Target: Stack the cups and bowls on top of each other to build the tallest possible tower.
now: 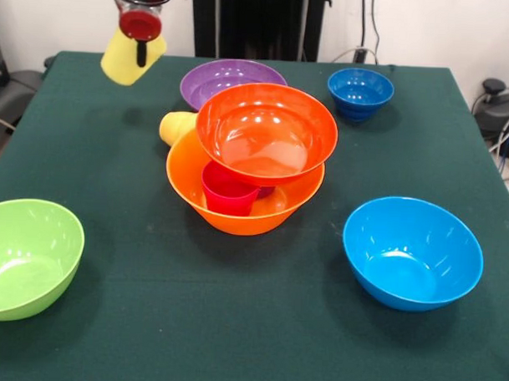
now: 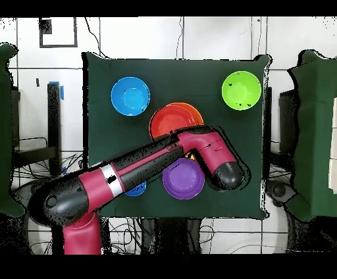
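Observation:
My gripper (image 1: 141,46) hangs above the table's far left corner, shut on the rim of a pale yellow cup (image 1: 129,62) that tilts in the air. In the middle stands the tower: the large orange-yellow bowl (image 1: 237,213) holds an upright red-pink cup (image 1: 229,190), and a red-orange bowl (image 1: 266,132) rests tilted on that cup. An orange-yellow cup (image 1: 176,127) lies on its side against the big bowl's far left rim. In the overhead view the arm (image 2: 131,170) covers the gripper and part of the tower; the red-orange bowl (image 2: 172,120) and some of the big bowl's rim show.
A purple bowl (image 1: 227,78) (image 2: 182,179) stands behind the tower and a small dark blue bowl (image 1: 360,92) at the far right. A light blue bowl (image 1: 413,253) (image 2: 130,96) sits at the near right, a lime green bowl (image 1: 26,258) (image 2: 241,90) at the near left edge.

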{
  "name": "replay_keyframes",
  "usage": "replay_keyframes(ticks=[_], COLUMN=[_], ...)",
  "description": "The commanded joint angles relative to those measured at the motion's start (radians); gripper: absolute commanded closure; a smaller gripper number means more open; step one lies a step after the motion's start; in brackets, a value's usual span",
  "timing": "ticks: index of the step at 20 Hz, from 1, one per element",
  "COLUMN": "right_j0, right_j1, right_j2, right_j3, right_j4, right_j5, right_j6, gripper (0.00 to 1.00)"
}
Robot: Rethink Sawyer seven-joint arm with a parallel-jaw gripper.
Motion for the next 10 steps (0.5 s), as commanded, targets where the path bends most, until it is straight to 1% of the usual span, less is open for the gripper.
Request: replay_keyframes(ticks=[1, 6, 10], right_j0=[0.044, 0.086, 0.132], right_j1=[-0.029, -0.043, -0.050], right_j2=[0.172, 0.167, 0.174], right_j3=[-0.032, -0.002, 0.014], right_j4=[-0.043, -0.072, -0.077], right_j5=[-0.076, -0.093, -0.108], right_j6=[0.234, 0.298, 0.371], gripper=[1.00, 1.00, 1.00])
